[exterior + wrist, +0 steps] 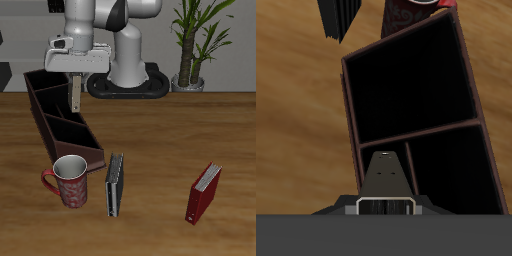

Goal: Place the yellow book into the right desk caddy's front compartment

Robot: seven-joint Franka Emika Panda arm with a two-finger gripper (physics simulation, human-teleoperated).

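The end effector (76, 106) grips the yellow book (75, 95) above the right desk caddy (62, 120) on the brown wooden bench (160, 130).

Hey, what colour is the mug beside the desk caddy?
The mug is red with a swirling pale pattern, clearest in the exterior view.

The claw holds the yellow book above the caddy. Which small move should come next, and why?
Probably shift the claw a little toward the mug, without lowering yet. The yellow book hangs upright in it, seemingly over the partition behind the caddy's front cell, not over that cell, which lies open nearest the mug.
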